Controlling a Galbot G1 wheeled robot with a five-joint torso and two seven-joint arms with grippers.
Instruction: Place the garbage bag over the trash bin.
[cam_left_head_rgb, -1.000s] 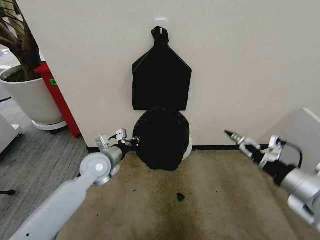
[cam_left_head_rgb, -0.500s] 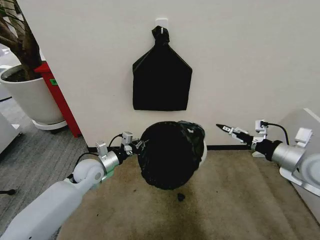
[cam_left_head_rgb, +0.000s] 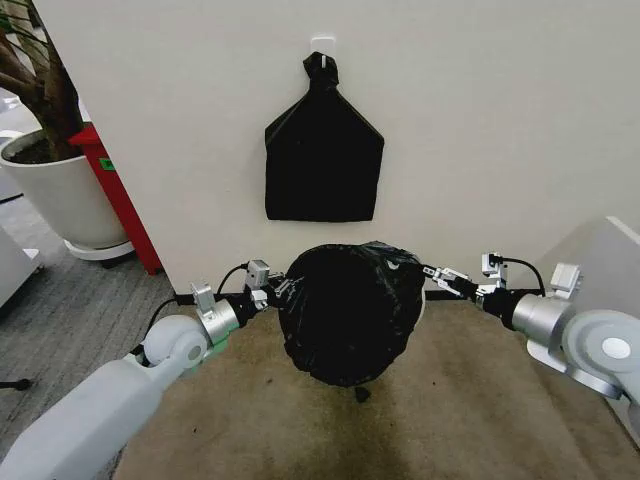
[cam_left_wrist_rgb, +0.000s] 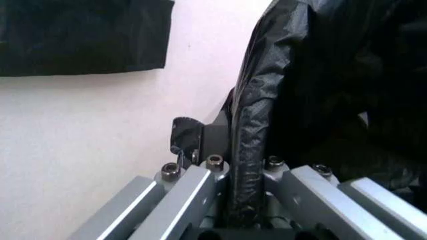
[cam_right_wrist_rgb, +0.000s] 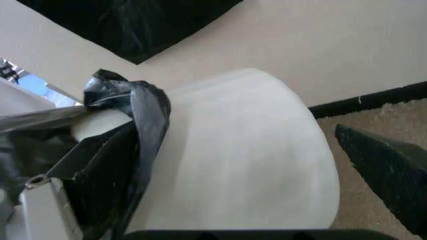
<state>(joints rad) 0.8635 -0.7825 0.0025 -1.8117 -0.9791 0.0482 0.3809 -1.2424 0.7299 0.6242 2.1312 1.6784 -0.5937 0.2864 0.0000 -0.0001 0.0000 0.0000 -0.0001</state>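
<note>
- The wall (cam_left_head_rgb: 500, 130) at the far side is smooth and off-white, with a dark baseboard meeting a short-pile tan carpet (cam_left_head_rgb: 470, 400); grey flooring lies to the left.
- A big white plant pot (cam_left_head_rgb: 55, 200) with a tree stands far left, beside a red panel (cam_left_head_rgb: 120, 200).
- A flat, smooth black house-shaped bundle (cam_left_head_rgb: 323, 165), knotted on top, hangs from a white wall hook above the bin.
- The garbage bag (cam_left_head_rgb: 348, 310), thin, glossy and crinkled, is held off the carpet at centre, near the wall; it drapes over the bin's mouth, which faces the robot, so the bin's long axis runs near to far.
- The trash bin (cam_right_wrist_rgb: 247, 160) is round, smooth and cream-white; in the right wrist view its bare side shows with bag film folded over the rim.
- The left gripper (cam_left_head_rgb: 277, 290) is at the bag's left edge, its fingers clamped on a fold of the film.
- The right gripper (cam_left_head_rgb: 432, 274) is at the bag's right edge, jaws apart with the bin's side between them.
- A small black scrap (cam_left_head_rgb: 361, 394) lies on the carpet just under the bag.
</note>
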